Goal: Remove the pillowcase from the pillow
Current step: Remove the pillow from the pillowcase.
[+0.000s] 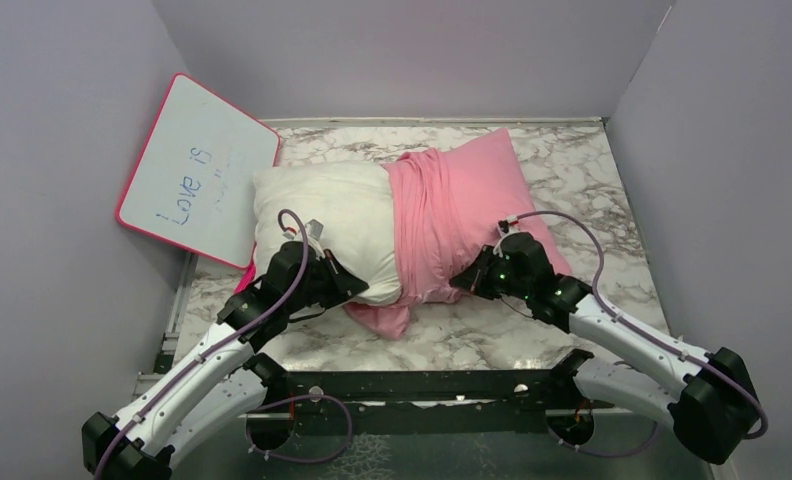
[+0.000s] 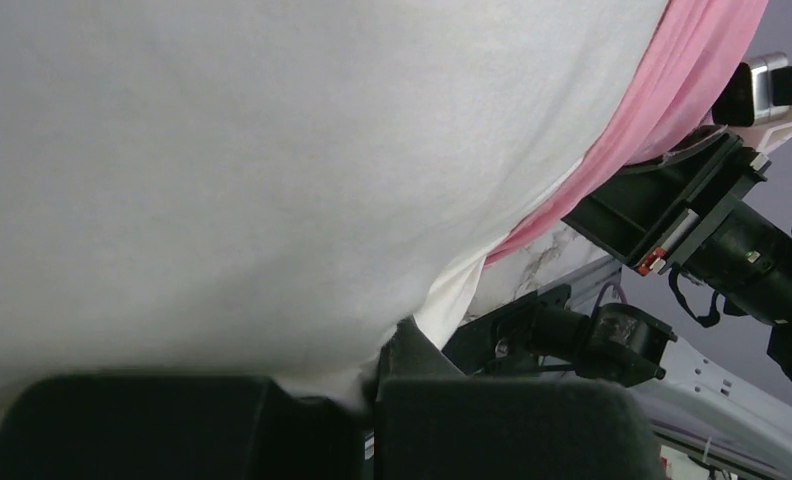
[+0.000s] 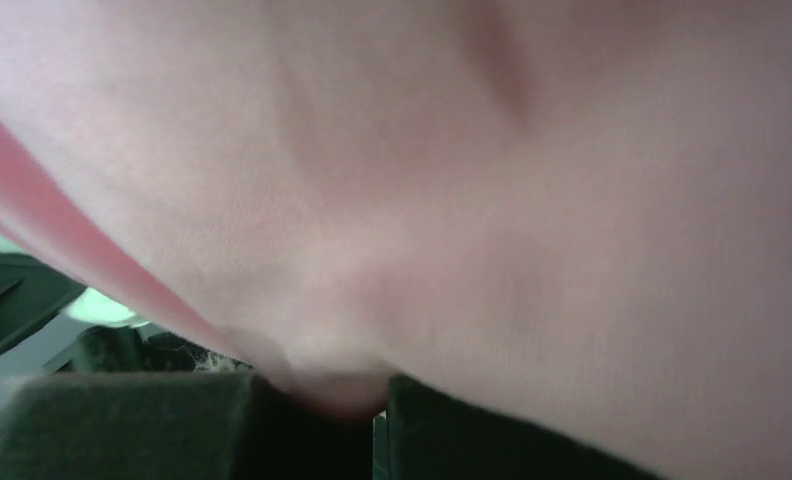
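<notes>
Top view: pillow [image 1: 317, 215] lies across the marble-pattern table [image 1: 582, 190]. Its white left half is bare and its right half sits inside the pillowcase [image 1: 462, 200]. The case is bunched in ridges at mid-pillow, and a pink flap trails out under the near edge. Whiteboard [image 1: 197, 170] leans on the left wall, apart from the work.

Left gripper [image 2: 372, 385]: clamped on a fold of white pillow cloth at the near edge. Right gripper [image 3: 337, 395]: pads nipped on a tuck of pink cloth at the near edge of the covered half.

Handling, judged:
- Pillow is plump, light and squashy. It gives under a pinch and will likely drag along unless anchored.
- Case is thin, smooth and limp. It gathers readily and is not fragile, but it could slip out of a shallow nip.
- Best hold is a deep fold of the case alone, clear of the filling, drawn rightward while the left side holds the pillow.
- Main risk is catching pillow cloth together with the case.
</notes>
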Controlling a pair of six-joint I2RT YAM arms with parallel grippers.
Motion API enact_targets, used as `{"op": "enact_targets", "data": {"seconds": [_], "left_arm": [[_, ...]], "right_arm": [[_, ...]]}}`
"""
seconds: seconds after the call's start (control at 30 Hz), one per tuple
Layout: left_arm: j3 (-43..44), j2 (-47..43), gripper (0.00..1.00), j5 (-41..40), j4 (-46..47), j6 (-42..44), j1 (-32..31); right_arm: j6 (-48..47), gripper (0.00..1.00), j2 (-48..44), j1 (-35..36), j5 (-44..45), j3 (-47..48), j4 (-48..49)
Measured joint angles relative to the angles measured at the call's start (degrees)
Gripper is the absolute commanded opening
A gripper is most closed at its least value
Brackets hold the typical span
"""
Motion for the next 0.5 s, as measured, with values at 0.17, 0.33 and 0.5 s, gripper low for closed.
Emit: {"op": "enact_targets", "data": {"seconds": [0.17,0.33,0.5], "left_arm": [[2.4,0.1,0.00,-0.2,-2.1,2.4,0.0],[8.0,0.5,0.00,-3.2,-6.1,5.5,-0.3],[11.9,-0.1,0.00,-7.3,-10.2,6.7,-0.9]], "right_arm": [[-1.4,0.01,-4.1,0.9,11.0,5.0,-11.4],[-1.4,0.00,-9.4,1.2,24.4,10.2,-22.1],[1.1,0.01,-10.5,1.6,32.5,15.6,-30.8]]}}
